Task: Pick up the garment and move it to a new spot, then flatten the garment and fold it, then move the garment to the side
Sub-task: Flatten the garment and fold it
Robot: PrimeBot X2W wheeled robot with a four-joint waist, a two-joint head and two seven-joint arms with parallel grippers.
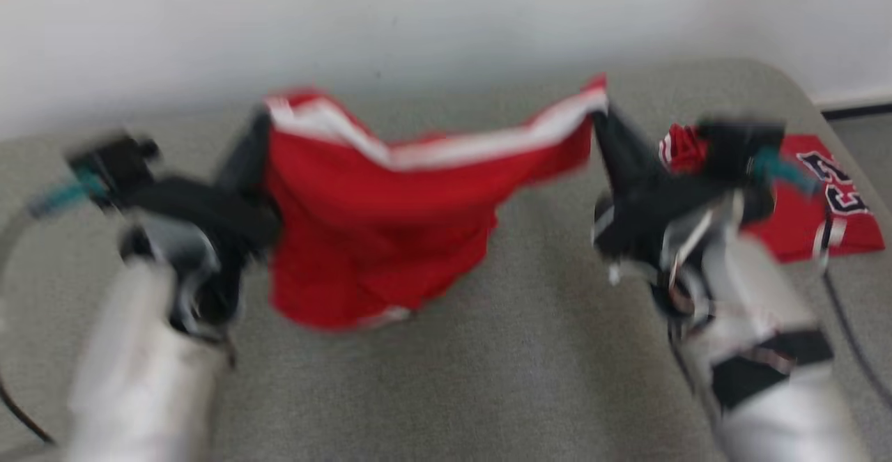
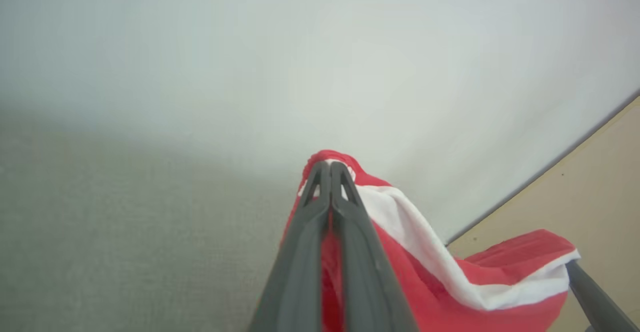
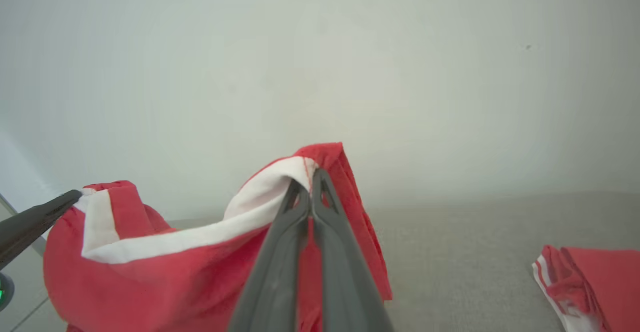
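The garment (image 1: 376, 232) is red with a white band along its top edge. It hangs stretched between my two grippers above the grey table (image 1: 543, 364), and its lower part sags towards the tabletop. My left gripper (image 1: 266, 115) is shut on the garment's left corner (image 2: 380, 207), and in the left wrist view its tips (image 2: 330, 166) pinch the cloth. My right gripper (image 1: 598, 110) is shut on the right corner (image 3: 330, 156), with its tips (image 3: 310, 178) closed on the white band. The head view is blurred.
A second red garment (image 1: 815, 204) with a dark number lies folded on the table's right side, also visible in the right wrist view (image 3: 595, 282). A white wall (image 1: 446, 23) stands behind the table. Floor (image 1: 867, 138) shows past the table's right corner.
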